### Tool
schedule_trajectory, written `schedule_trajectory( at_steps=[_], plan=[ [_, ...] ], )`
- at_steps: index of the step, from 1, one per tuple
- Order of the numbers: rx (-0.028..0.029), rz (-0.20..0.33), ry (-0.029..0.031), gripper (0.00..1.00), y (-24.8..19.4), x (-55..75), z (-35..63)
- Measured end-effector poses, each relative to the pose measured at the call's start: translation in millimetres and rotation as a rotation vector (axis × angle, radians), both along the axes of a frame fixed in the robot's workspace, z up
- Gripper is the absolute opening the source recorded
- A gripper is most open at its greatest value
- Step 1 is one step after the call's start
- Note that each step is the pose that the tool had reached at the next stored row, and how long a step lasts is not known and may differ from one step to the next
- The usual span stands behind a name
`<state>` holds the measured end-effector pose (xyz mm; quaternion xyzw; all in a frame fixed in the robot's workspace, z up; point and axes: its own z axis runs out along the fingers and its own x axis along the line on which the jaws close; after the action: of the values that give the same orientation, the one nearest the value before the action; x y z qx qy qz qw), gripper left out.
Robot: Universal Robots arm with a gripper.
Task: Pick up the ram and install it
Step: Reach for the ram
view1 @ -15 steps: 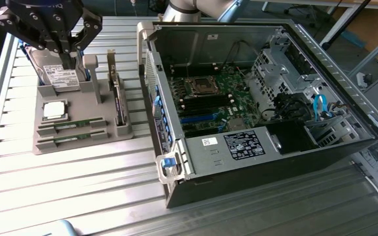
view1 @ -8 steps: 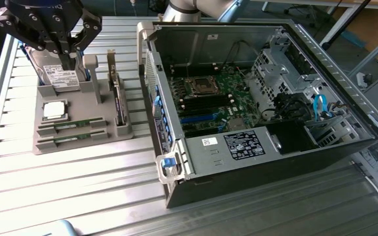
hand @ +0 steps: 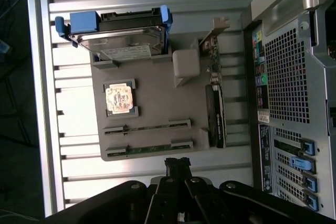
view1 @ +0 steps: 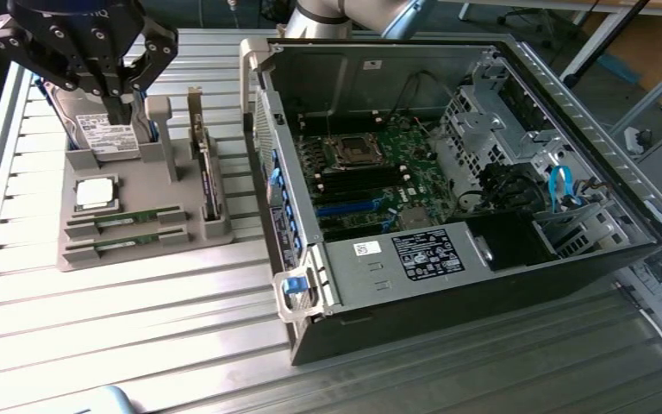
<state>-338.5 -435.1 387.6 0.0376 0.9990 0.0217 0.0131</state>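
So, approach step: your tool (view1: 120,110) is closed and empty, hanging over the gray tray (view1: 78,259).
The ram (view1: 124,217) lies in its tray slot, 2 sticks side by side, near the PC case (view1: 354,285). A grasp likely needs the tool opened and lined up along the stick. Stickers aren't legible.

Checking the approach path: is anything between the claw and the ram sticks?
Nothing visible. The shut black claw hangs high over the grey holder; its two thin green ram sticks lie uncovered in slots beside the square silver processor.
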Motion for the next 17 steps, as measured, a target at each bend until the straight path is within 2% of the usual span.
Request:
schedule_trajectory(
  at_steps=[11, 17],
  plan=[
    [0.0001, 0.0, 0.0, 0.11, -5.3, -0.8, -0.1],
    [0.0001, 0.0, 0.0, 0.11, -5.6, -0.7, -0.1]
  ],
)
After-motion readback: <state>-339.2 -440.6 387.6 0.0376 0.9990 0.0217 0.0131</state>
